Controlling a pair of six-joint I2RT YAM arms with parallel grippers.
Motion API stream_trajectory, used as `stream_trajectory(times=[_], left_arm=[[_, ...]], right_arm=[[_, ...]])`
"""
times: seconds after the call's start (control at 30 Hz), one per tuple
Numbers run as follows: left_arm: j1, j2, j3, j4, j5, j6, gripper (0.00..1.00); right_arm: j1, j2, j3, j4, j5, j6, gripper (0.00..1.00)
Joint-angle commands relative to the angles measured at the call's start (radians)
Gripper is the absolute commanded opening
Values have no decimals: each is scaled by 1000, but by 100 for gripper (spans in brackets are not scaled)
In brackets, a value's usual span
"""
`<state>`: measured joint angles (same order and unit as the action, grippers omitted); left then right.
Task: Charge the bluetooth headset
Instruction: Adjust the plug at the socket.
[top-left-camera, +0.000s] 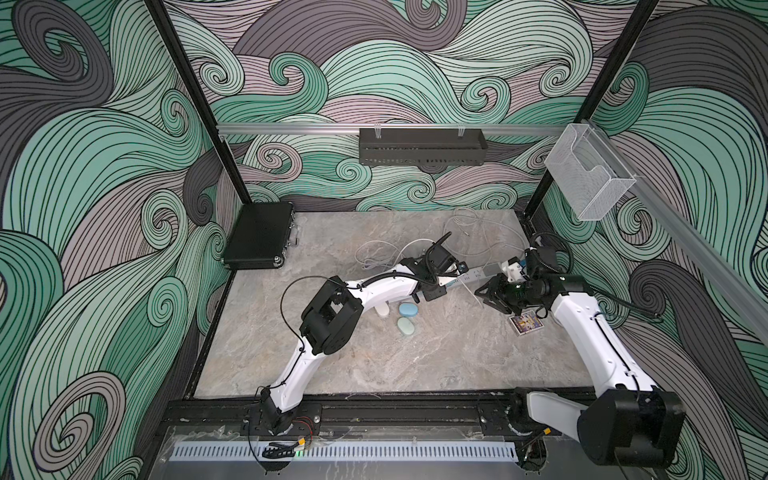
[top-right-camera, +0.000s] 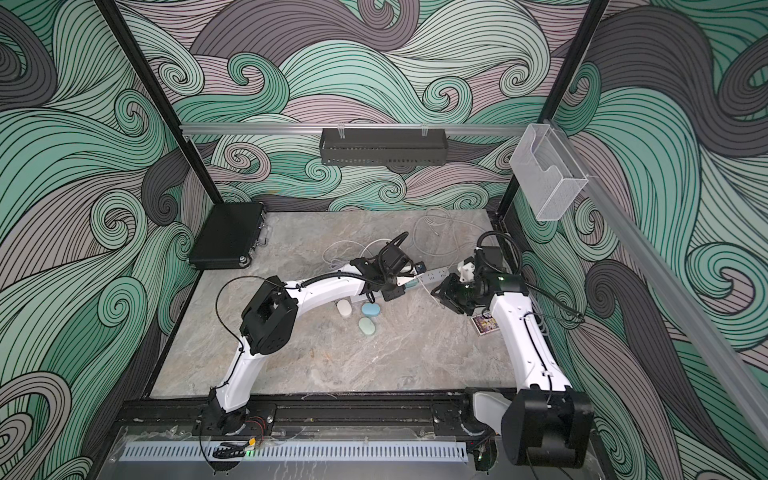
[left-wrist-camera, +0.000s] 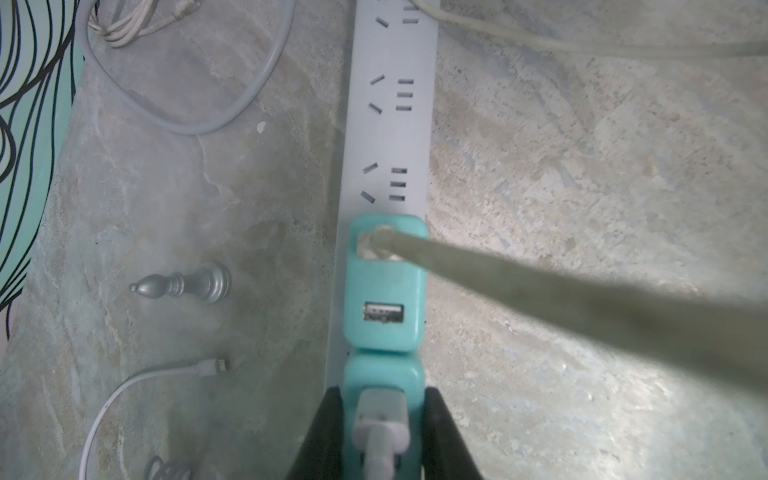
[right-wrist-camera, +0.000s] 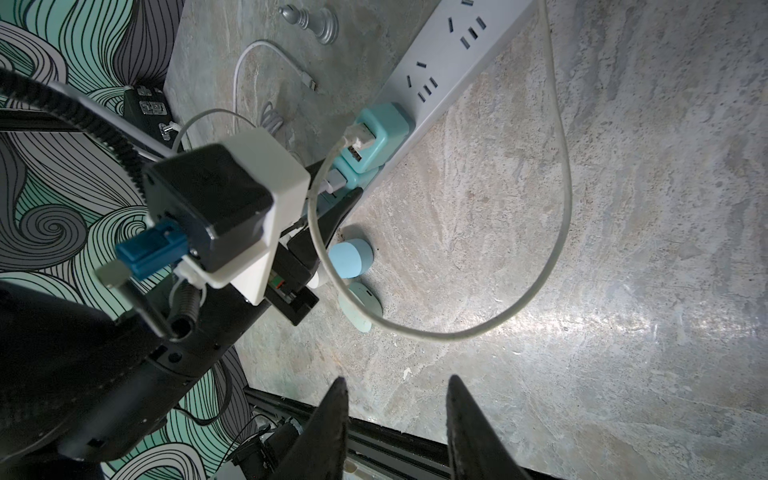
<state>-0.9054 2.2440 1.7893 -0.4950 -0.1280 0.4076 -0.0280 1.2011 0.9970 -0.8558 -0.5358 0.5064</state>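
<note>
The bluetooth headset shows as small oval cases on the table: a blue one (top-left-camera: 408, 309) (right-wrist-camera: 351, 257), a pale green one (top-left-camera: 405, 326) (right-wrist-camera: 359, 307) and a white one (top-left-camera: 382, 311) half under my left arm. Beside them lies a white power strip (left-wrist-camera: 390, 104) (top-left-camera: 478, 274) with two teal USB chargers. My left gripper (left-wrist-camera: 382, 392) (top-left-camera: 451, 281) is shut on the end charger (left-wrist-camera: 382, 374), which has a white USB plug in it. The second charger (left-wrist-camera: 384, 291) holds another cable (right-wrist-camera: 557, 208) looping over the table. My right gripper (right-wrist-camera: 397, 382) (top-left-camera: 482, 293) hangs open and holds nothing.
A silver chess piece (left-wrist-camera: 187, 284) and a loose white cable end (left-wrist-camera: 220, 365) lie beside the strip. More white cables (top-left-camera: 378, 253) sit behind it. A black case (top-left-camera: 259, 241) leans at the back left. A small printed box (top-left-camera: 525, 324) lies under my right arm.
</note>
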Motion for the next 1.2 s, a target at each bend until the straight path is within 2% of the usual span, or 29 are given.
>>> stream_trajectory(times=[0.0,0.17,0.4,0.57,0.7,1.03,1.17], left_arm=[[0,203,-127,-324,67,-42,0],[41,195,-80,-364,164,-51,0],[137,239,13,-452,365,-26,0],[144,284,70,-515,402,11,0],[126,275,56,-520,402,19,0],[52,331,69,-513,187,-25,0],[45,331,69,-508,149,-41,0]], right_arm=[[-7,6,18,3,-13,-11,40],[-8,0,28,4,-16,-1,39],[-8,-24,39,2,-9,23,39],[-9,-27,44,2,-10,36,39],[-9,-31,54,0,-4,41,39],[-8,-47,60,-12,17,33,38],[-8,-60,60,-15,20,37,38]])
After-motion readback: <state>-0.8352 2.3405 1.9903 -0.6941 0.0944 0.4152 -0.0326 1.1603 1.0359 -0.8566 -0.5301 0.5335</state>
